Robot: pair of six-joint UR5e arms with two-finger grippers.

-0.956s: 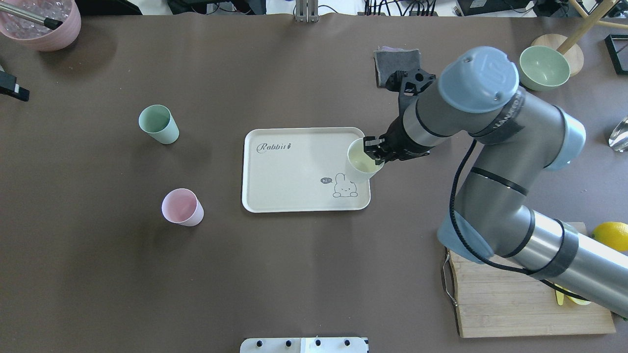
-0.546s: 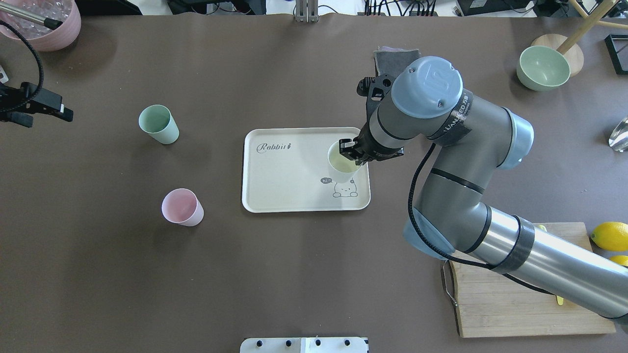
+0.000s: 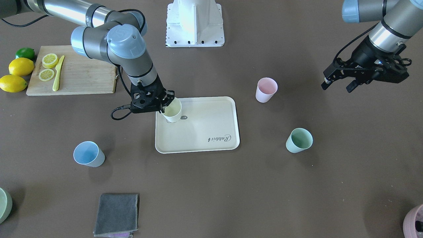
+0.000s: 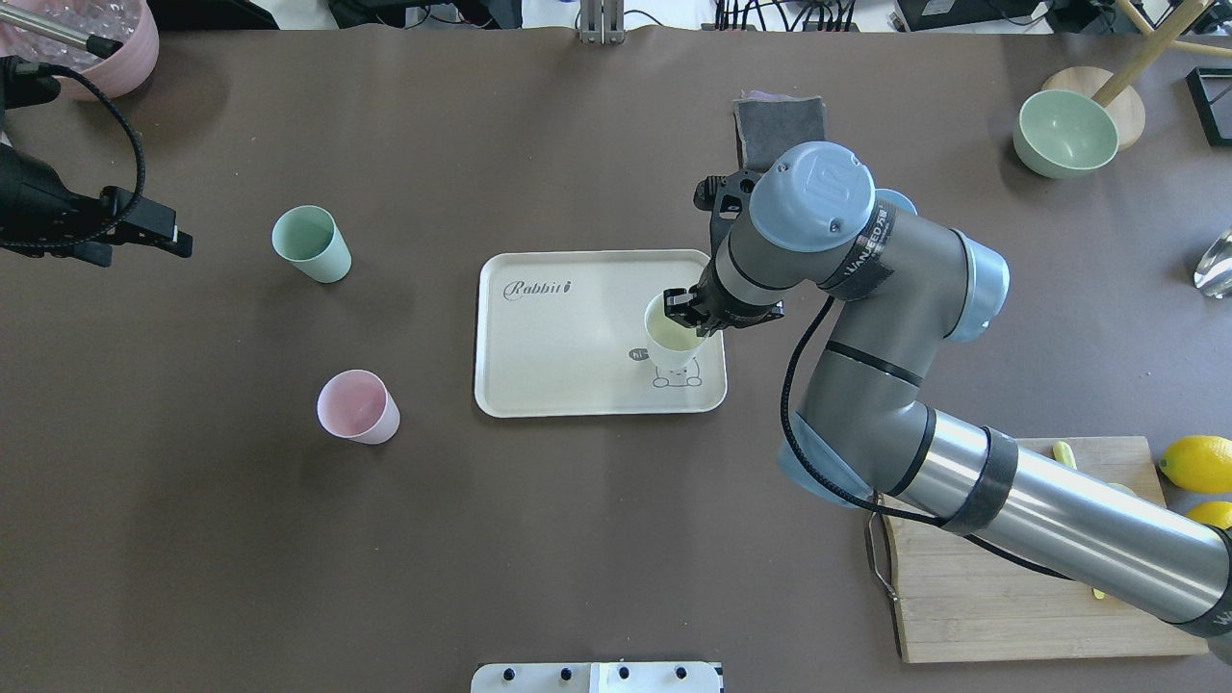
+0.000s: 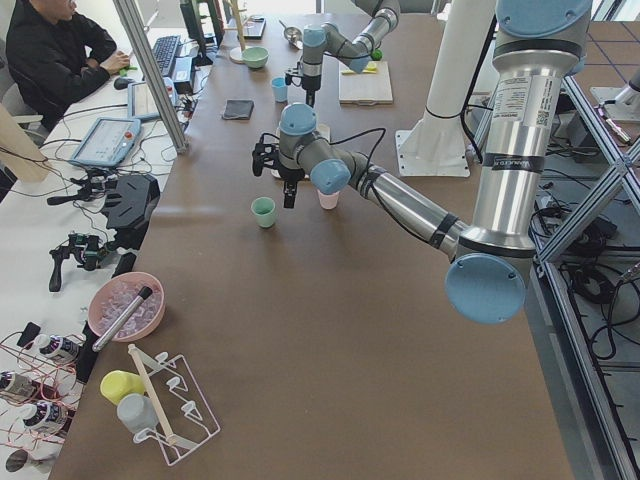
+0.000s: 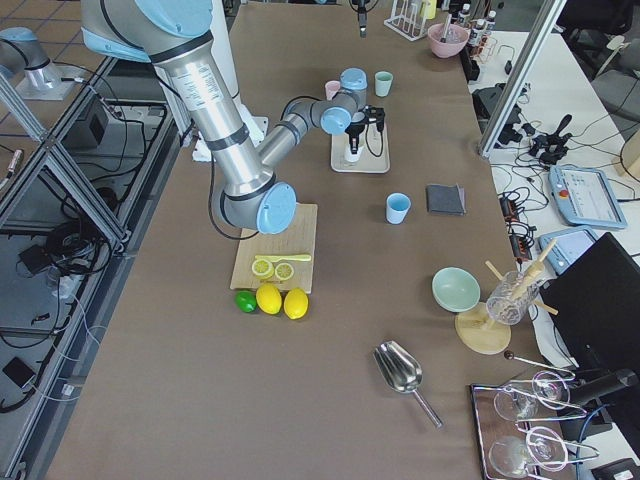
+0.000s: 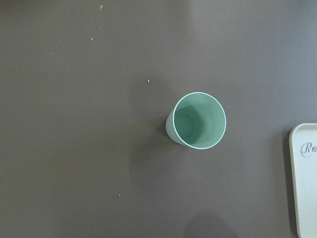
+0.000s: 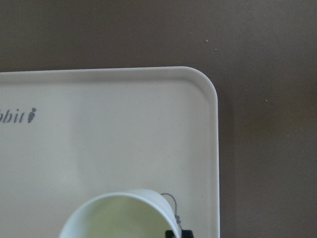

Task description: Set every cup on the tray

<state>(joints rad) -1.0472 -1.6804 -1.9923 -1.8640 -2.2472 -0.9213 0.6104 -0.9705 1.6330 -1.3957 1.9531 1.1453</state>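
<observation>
The right gripper (image 4: 688, 313) is clamped on the rim of the yellow cup (image 4: 672, 339), one finger inside the wall and one outside. The cup stands upright inside the tray (image 4: 577, 385), toward the tray's right edge and the corner nearest the robot, over the little rabbit drawing. From where I stand, its base looks down on the tray floor or a hair above it; I cannot tell which, and that is what letting go turns on.

The other three cups stand upright on the bare table. The green cup (image 4: 310, 243) and the pink cup (image 4: 357, 405) are off the tray's left edge; the blue cup (image 3: 88, 154) is off its right edge, toward the far side of the table.

The left gripper (image 3: 337, 84) hangs with its fingers spread and empty near the table's left edge. The green cup lies between it and the tray, so that arm is nearest it.
</observation>
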